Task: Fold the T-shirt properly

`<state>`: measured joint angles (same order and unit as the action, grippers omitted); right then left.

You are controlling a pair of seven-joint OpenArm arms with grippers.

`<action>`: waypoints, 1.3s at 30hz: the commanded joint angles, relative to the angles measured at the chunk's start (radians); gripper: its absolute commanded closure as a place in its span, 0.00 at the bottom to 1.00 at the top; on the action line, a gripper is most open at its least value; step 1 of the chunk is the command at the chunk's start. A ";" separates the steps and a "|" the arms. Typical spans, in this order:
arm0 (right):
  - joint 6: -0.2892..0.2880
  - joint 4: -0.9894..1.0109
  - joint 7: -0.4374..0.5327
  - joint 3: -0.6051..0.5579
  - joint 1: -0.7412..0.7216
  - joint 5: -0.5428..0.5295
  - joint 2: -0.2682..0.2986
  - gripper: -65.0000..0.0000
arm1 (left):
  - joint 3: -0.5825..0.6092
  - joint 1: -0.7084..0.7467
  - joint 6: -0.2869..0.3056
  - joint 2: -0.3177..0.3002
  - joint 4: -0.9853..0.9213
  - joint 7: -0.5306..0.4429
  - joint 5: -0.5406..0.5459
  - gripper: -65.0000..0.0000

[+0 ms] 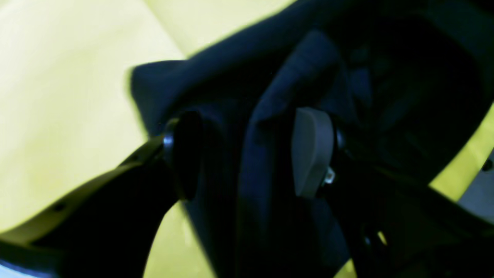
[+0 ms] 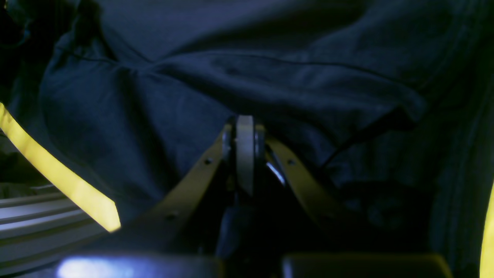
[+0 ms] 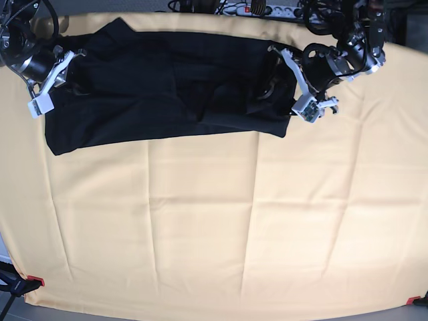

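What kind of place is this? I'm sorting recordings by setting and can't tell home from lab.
Probably a lab or robot workstation, not a home. A table draped in a pale yellow tablecloth holds only a black T-shirt, two robot arms work at its far corners, and power strips and cables run behind.

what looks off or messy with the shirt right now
The T-shirt lies as a long band at the far edge of the tablecloth, and it isn't flat: fabric bunches into a ridge near the middle and rumples at the end by the open left gripper. The right gripper is shut at the other end.
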<state>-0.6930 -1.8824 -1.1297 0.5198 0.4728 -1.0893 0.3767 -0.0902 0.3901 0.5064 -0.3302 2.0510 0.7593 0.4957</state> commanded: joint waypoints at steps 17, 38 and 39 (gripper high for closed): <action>-0.005 -0.016 0.018 0.008 -0.002 -0.022 0.016 1.00 | 0.030 -0.008 0.095 -0.008 0.026 0.012 0.185 1.00; -0.005 -0.016 0.018 0.008 -0.002 -0.022 0.016 1.00 | 0.031 0.000 0.192 -0.009 0.026 0.260 0.483 0.94; -0.005 -0.016 0.018 0.008 -0.002 -0.022 0.016 1.00 | 0.031 0.000 0.192 -0.013 0.026 0.261 0.506 0.86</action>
<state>-0.6930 -1.8824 -1.1297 0.5198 0.4728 -1.0893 0.3767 -0.0582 0.3904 0.6899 -0.3344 2.0602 1.0397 0.9741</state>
